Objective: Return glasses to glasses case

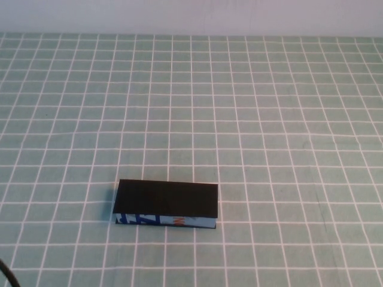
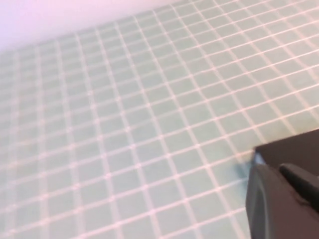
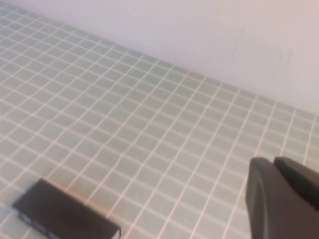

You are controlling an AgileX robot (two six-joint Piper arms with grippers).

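High view: closed glasses case (image 1: 166,203) lengthwise left-right; left gripper (image 2: 281,204), right gripper (image 3: 281,199) states unclear.

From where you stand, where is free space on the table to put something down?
Only the closed glasses case lies on the green checked cloth, near the front, left of centre. All the cloth behind it up to the back wall, and the wide stretch to its right, is bare. The left gripper hangs close beside the case; the right gripper is farther off.
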